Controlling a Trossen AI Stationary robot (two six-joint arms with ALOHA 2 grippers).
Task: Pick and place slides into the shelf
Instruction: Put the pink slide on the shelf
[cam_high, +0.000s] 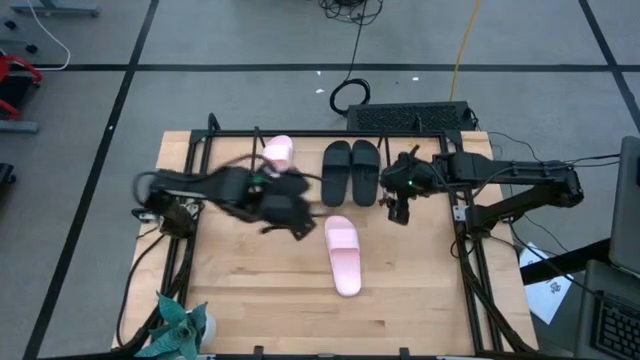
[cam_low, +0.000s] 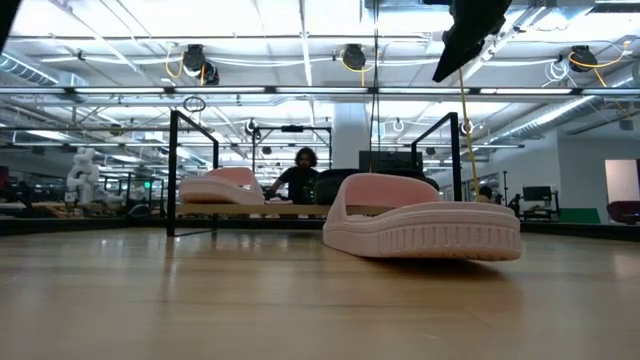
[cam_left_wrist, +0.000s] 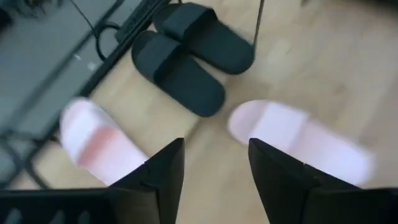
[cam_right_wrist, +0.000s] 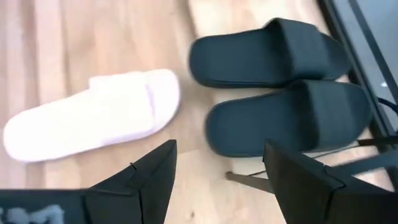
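The left end effector (cam_high: 290, 218) is hovering released and empty, with one pale pink slide sandal (cam_high: 342, 255) lying loose on the wooden tabletop (cam_high: 400, 290) just ahead of it, seemingly the next pick. The right end effector (cam_high: 398, 205) is also standing released and empty, right beside the two black slide sandals (cam_high: 351, 171) already sitting in the low black-rod shelf (cam_high: 225, 131). The second pale pink slide sandal (cam_high: 278, 152) is sitting there too, just behind the left end effector, so three appear placed.

The left arm reaches in from the table's left side, its wrist bent toward the middle, and the left gripper (cam_high: 290, 222) hangs above the board with its fingers (cam_left_wrist: 163, 177) parted and nothing between them. The right arm stretches in from the right edge, elbow out, and the right gripper (cam_high: 400, 210) hovers with fingers (cam_right_wrist: 143, 177) spread wide, empty.
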